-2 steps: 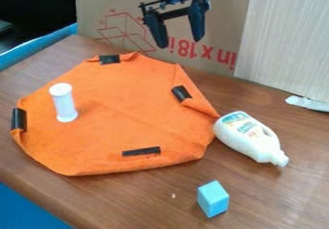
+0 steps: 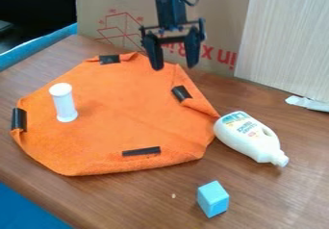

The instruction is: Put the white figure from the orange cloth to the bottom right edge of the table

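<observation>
The white figure (image 2: 65,104), a slim spool shape with a wider cap and base, stands upright on the left part of the orange cloth (image 2: 128,112), which lies spread over the wooden bench (image 2: 141,199) with some of its borders folded. The black gripper (image 2: 175,68) hangs at the upper middle of the view, pointing down, well apart from the figure and up to its right. Its fingers are spread wide, with the printed brown cardboard (image 2: 221,11) showing between them. Four black strips (image 2: 141,151) sit near the cloth's edges, one each toward the top, right, bottom and left. At the cloth's right corner a white bottle (image 2: 247,135) lies on its side, its cap toward the lower right; whether it touches the cloth I cannot tell. A light blue block (image 2: 212,201) rests on the bench below the bottle. At the back right stands a pale wood-grain panel (image 2: 283,40), with a white scrap (image 2: 308,103) near its foot
</observation>
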`<state>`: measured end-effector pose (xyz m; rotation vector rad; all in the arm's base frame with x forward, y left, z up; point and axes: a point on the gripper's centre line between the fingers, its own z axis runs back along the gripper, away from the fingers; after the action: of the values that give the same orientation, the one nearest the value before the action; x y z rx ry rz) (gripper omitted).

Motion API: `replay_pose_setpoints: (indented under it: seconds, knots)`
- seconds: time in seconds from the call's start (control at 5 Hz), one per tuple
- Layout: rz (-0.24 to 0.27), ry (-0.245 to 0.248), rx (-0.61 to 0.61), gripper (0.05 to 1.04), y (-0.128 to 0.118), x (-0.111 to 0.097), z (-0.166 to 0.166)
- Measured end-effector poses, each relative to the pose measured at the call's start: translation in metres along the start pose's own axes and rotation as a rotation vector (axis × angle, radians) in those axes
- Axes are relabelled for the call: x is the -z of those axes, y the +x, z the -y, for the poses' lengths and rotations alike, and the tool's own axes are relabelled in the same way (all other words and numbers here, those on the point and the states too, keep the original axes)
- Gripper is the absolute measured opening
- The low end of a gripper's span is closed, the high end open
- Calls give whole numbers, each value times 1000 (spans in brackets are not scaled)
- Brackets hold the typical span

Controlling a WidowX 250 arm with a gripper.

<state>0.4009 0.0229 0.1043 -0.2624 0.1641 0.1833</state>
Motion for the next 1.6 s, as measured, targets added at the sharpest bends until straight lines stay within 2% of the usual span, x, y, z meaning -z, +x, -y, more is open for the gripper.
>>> replay_pose_setpoints:
  seconds: [0.2, 0.4, 0.6, 0.8, 1.2, 1.4, 1.6]
  knots:
    - [18, 82, 103, 999, -20, 0, 4]
    - [80, 177, 213, 999, -47, -11, -13]
    - [107, 301, 355, 999, -68, -12, -34]
    - [171, 408, 386, 999, -80, -17, -66]
    - [220, 439, 371, 999, -82, -22, -120]
    - [194, 423, 362, 999, -81, -13, -134]
    - [171, 378, 383, 999, -87, -11, -139]
